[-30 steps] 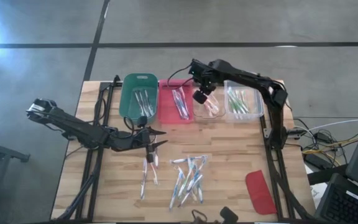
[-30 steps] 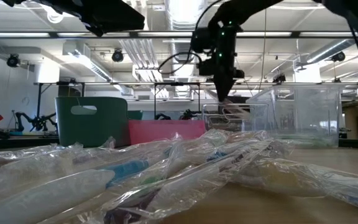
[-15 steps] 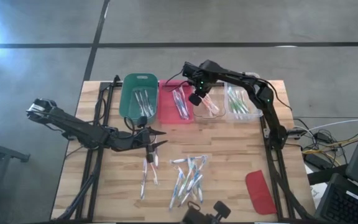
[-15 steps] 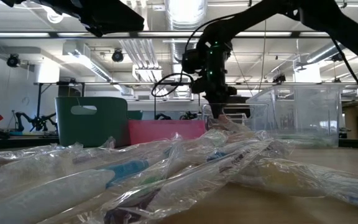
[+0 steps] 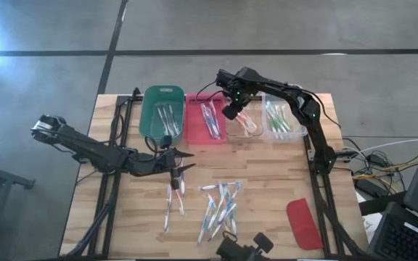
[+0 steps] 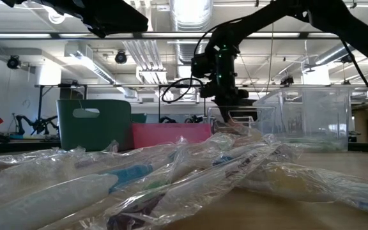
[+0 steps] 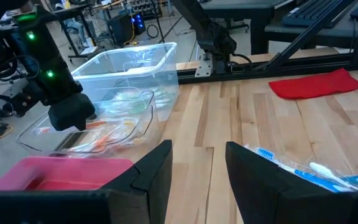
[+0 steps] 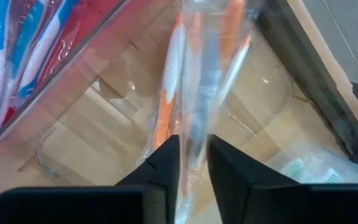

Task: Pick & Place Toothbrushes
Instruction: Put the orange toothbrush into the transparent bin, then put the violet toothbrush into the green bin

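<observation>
Over the clear shallow tray, which sits between the red tray and the clear deep bin along the table's far edge, the right gripper holds a wrapped orange toothbrush pinched between its fingertips, the wrapper hanging down into the tray where other orange brushes already lie. Over the last second this gripper has swung from the tray's middle toward its red-tray side and dropped lower, and its jaws, narrow as they are, have just begun to part; the brush is still between them, so I judge the release is starting and this brush is nearly placed. Beyond the red tray stands the green bin, each container holding its own colour of brush. On the near side of the clear shallow tray, well apart from it, a loose pile of wrapped toothbrushes waits on the wooden table, with three more beside it. The left gripper hovers over those three, jaws spread and empty, unmoved. A red cloth lies farther off. Nothing blocks the drop, though the tray's wall is close.
</observation>
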Controlling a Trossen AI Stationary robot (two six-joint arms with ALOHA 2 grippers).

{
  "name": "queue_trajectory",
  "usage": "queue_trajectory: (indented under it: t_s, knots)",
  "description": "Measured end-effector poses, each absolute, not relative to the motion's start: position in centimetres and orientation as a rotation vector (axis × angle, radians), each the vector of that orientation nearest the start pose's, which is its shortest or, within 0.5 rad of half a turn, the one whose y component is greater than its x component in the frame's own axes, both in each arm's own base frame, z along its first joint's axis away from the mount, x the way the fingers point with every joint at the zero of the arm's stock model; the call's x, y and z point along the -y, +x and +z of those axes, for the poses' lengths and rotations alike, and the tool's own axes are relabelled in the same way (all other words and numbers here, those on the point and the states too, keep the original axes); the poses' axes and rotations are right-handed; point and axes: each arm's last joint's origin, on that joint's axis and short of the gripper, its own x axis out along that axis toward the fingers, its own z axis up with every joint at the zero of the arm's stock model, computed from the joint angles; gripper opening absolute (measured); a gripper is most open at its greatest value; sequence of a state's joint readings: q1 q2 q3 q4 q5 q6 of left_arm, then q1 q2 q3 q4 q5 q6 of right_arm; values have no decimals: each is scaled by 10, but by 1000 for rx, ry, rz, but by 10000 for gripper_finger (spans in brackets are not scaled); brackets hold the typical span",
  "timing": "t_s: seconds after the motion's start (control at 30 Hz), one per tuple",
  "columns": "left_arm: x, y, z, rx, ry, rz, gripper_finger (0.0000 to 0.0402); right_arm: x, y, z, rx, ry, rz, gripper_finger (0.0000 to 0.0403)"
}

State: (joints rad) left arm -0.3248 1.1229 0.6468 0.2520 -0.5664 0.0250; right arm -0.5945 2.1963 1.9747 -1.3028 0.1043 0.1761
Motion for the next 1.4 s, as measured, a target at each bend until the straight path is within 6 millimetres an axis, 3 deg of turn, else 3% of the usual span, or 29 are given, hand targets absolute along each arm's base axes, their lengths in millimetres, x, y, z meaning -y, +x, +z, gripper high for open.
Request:
queue_trajectory:
  t_s: [0.4, 0.7, 0.87, 1.03, 1.4]
  knots:
    - [62, 233, 262, -205, 121, 238, 155, 239, 354, 237, -1496, 508, -657, 165]
    - [62, 233, 262, -205, 121, 238, 154, 224, 360, 256, -1511, 500, -575, 184]
    - [62, 233, 262, -205, 122, 238, 156, 211, 363, 285, -1482, 463, -552, 167]
    - [62, 233, 262, -205, 120, 238, 154, 185, 366, 321, -1377, 392, -512, 136]
    - [62, 233, 262, -205, 115, 239, 156, 100, 360, 380, -1169, 224, -351, 47]
